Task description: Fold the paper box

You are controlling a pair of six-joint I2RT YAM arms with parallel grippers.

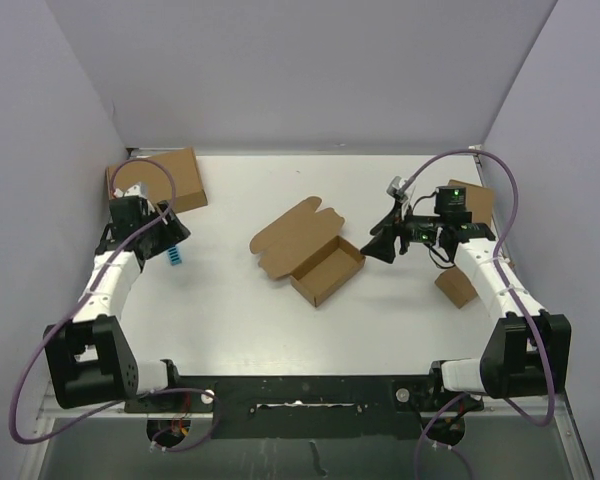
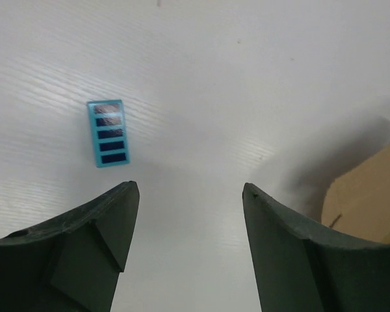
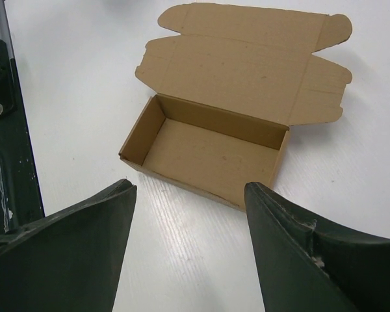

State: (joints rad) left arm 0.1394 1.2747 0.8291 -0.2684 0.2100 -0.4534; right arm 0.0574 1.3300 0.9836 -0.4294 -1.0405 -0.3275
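Paper box (image 3: 211, 153), brown tray, lid flat open (left gripper (image 2: 190, 190), right gripper (image 3: 190, 188) both released)

The paper box (image 3: 214, 149) (lid open) lies beyond the spread gripper (image 3: 189, 187).

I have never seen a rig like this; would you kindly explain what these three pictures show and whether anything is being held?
Two robot arms are bolted at the near edge of a white table. One picture looks down from above; the other two come from a camera on each wrist. The left gripper is open beside a small blue tag. The right gripper is open, facing the paper box: a folded tray with its lid lying flat. A brown carton and two smaller brown boxes lie at the sides. Nothing is held.
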